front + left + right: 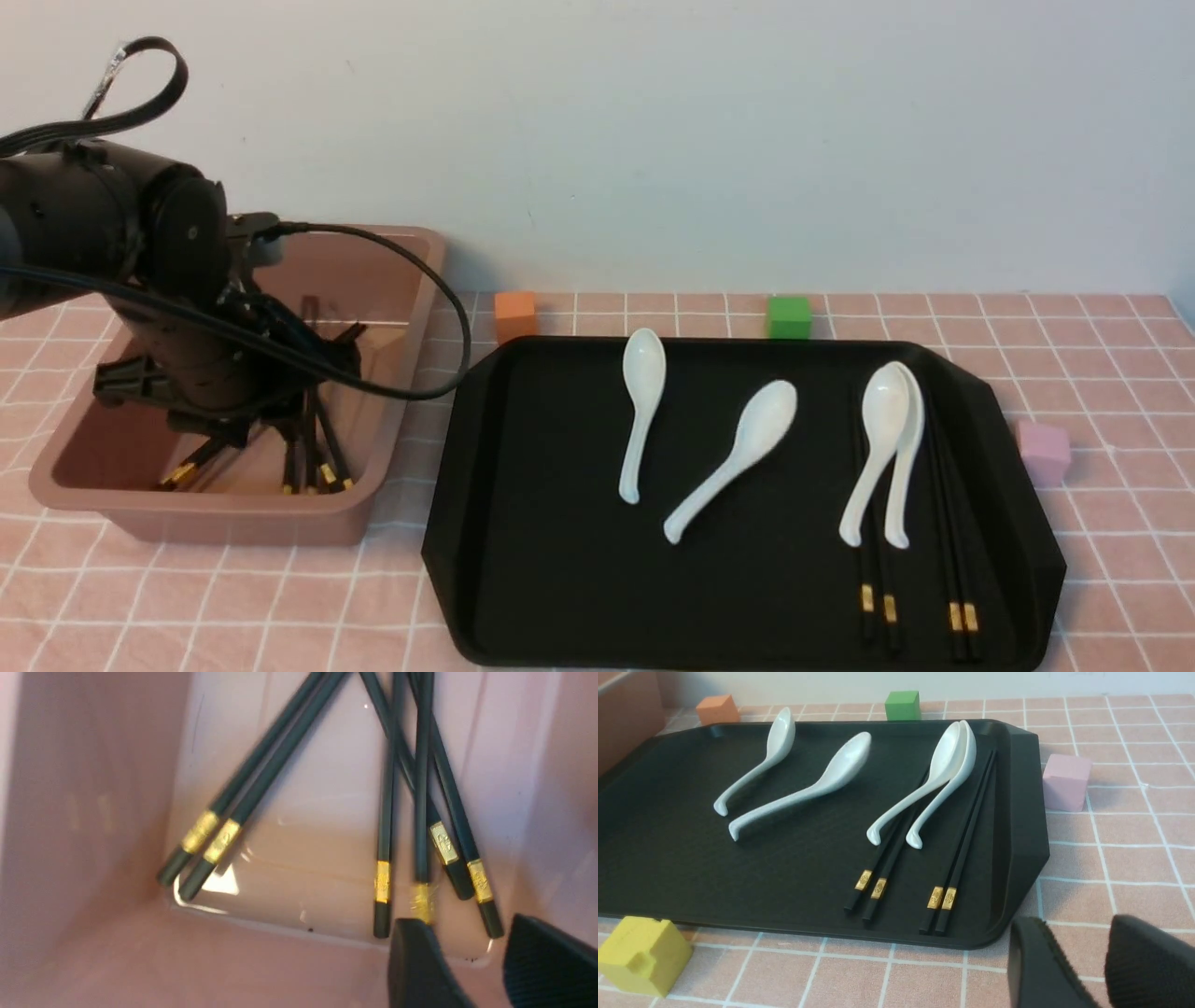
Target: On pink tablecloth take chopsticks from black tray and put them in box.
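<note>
The box (233,523) stands at the left on the pink tablecloth (1102,579). My left arm reaches into it. In the left wrist view my left gripper (467,926) is open and empty just above the box floor, with several chopsticks (261,779) lying loose there; one of them (423,812) is blurred. They also show in the front view (317,448). On the black tray (560,560), two pairs of chopsticks (873,560) (957,560) lie at its right side. My right gripper (1078,924) is open and empty over the cloth off the tray's near right corner (1017,896).
Several white spoons (642,411) lie on the tray; two (887,448) rest across one chopstick pair. Orange (515,315) and green (789,317) cubes sit behind the tray, a pink cube (1043,451) to its right, and a yellow cube (642,956) at its front.
</note>
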Motion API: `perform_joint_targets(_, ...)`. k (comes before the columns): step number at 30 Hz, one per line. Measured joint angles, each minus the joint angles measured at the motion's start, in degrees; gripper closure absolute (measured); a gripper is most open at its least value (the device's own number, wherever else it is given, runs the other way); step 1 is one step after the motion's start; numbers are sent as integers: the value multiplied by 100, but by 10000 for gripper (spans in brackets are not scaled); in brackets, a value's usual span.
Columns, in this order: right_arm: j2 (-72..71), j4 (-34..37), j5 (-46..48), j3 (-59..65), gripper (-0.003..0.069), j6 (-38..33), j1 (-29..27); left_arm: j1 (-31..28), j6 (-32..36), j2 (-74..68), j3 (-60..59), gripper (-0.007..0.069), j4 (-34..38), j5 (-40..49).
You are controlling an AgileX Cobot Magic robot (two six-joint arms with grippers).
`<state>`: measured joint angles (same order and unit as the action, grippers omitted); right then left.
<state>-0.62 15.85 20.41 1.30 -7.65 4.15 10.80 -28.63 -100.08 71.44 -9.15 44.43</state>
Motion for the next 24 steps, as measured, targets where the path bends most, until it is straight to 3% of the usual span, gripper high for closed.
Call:
perform_joint_targets(6, 0, 0, 0, 0, 419, 0, 0, 0, 1, 302, 0, 302, 24, 476)
perform_joint_targets(11, 0, 0, 0, 0, 419, 0, 0, 0, 20, 1724, -159, 418, 129, 546)
perform_joint_targets(18, 0, 0, 0, 0, 419, 0, 0, 0, 46, 4746, -1768, 638, 298, -748)
perform_joint_targets(24, 0, 10, 0, 0, 419, 0, 0, 0, 46, 7023, -3605, 638, 528, -1799)
